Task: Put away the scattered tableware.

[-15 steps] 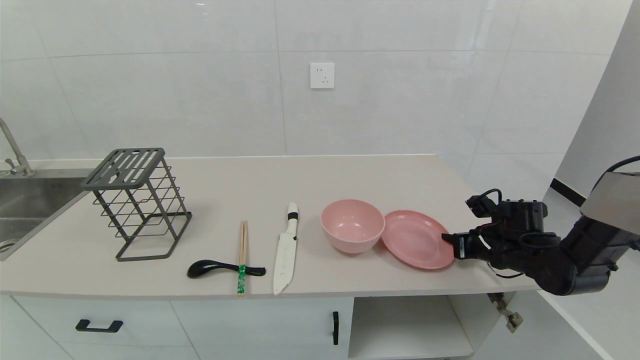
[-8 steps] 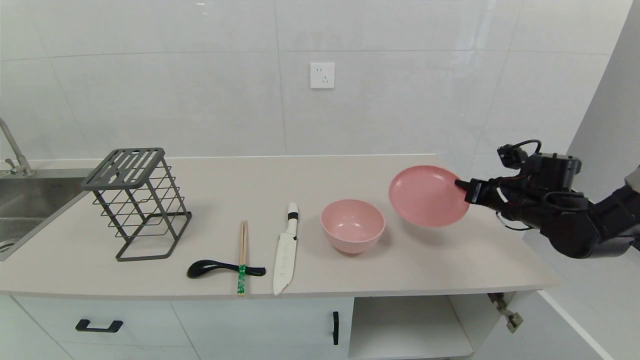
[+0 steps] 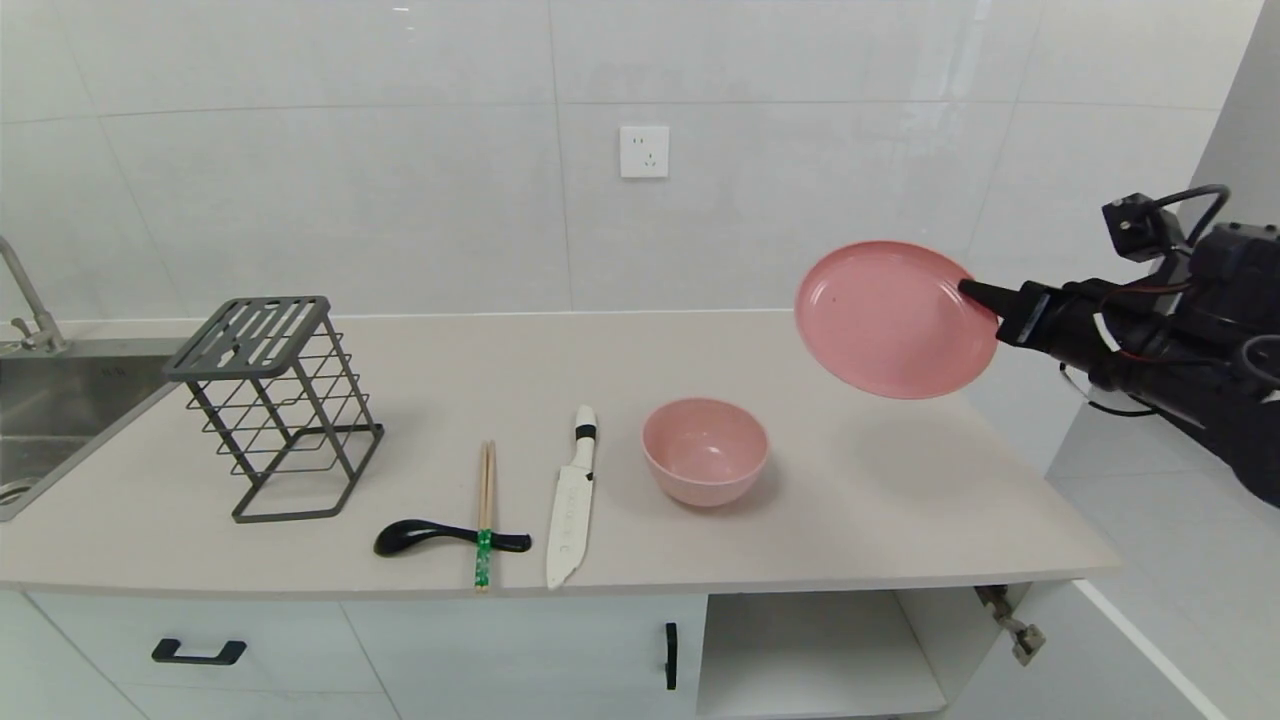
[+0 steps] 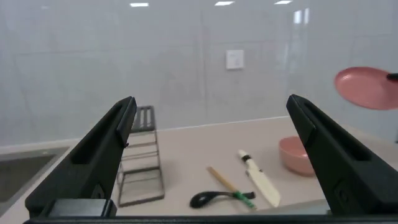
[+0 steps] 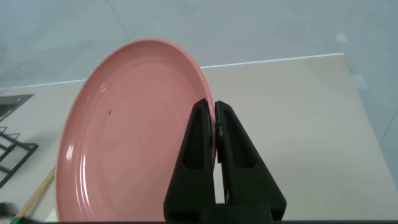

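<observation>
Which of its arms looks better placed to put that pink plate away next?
Right, probably: the right gripper is shut on the pink plate's rim, held above the counter. The left gripper is open, holding nothing.

The right arm extends in from the robot's right side, held high with the wrist roughly level. The right gripper (image 3: 978,293) points toward the robot's left, both fingers (image 5: 200,134) pressed together on the rim of the pink plate (image 3: 890,320), carrying it tilted in the air. The left gripper (image 4: 211,104) faces forward, fingers spread wide apart.
</observation>
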Available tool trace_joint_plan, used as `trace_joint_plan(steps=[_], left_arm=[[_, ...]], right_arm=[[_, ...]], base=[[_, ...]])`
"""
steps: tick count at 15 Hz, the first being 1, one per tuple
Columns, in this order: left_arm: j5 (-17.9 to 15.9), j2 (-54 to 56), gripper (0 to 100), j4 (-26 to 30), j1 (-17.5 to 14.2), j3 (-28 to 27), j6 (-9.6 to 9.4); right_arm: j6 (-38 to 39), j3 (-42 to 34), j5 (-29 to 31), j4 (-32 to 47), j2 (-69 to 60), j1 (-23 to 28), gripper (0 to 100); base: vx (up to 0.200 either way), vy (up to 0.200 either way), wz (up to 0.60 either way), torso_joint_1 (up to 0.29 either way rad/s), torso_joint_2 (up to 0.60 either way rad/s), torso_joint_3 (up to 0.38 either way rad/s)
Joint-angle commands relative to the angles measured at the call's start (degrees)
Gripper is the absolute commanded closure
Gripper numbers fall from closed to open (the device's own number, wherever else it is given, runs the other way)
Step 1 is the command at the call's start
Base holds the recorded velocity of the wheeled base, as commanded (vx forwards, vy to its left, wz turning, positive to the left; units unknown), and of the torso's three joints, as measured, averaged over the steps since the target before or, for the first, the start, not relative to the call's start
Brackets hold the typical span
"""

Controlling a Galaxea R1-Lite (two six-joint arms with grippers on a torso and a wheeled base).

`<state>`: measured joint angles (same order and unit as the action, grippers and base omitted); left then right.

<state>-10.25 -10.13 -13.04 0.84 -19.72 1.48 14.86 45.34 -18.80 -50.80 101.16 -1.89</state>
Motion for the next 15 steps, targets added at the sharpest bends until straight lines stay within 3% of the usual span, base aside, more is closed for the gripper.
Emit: trace_joint_plan(steps=[1,3,7,9,11,12,15], left_arm=[[-3.6,-19.4,0,0.3,11.1,0.6,6.35],[-3.7,-28.5,0,-0.1,19.8,0.1,11.88],[-3.7,-47.0,0,-10.5,25.5,0.8,17.95],[-3.7,-56.3,0,-17.6,25.6,0.7,19.71],[-3.6,-61.8,0,-20.4,25.6,0.6,19.71],[-3.5,-71.3,0,-25.9,25.4,-1.1,19.88],[-3.5,-82.1,0,-32.1,25.5,-5.2,20.67]], right_arm=[[-0.1,-6.4,-0.8,4.7,-13.9,-1.6,100],[-0.1,-8.6,-1.3,9.8,-21.9,-1.9,100],[-0.4,-15.4,-5.2,24.2,-40.1,-2.3,100],[-0.4,-17.9,-5.1,26.1,-45.4,-3.3,100],[-0.5,-19.6,-4.9,26.1,-47.5,-3.3,100],[-1.5,-21.7,-4.8,26.1,-51.5,-3.3,100],[-4.4,-22.3,-4.8,26.1,-56.0,-3.1,100]], base=[[0.000,0.000,0.00,0.000,0.00,0.000],[0.000,0.000,0.00,0.000,0.00,0.000],[0.000,0.000,0.00,0.000,0.00,0.000],[0.000,0.000,0.00,0.000,0.00,0.000],[0.000,0.000,0.00,0.000,0.00,0.000],[0.000,0.000,0.00,0.000,0.00,0.000],[0.000,0.000,0.00,0.000,0.00,0.000]])
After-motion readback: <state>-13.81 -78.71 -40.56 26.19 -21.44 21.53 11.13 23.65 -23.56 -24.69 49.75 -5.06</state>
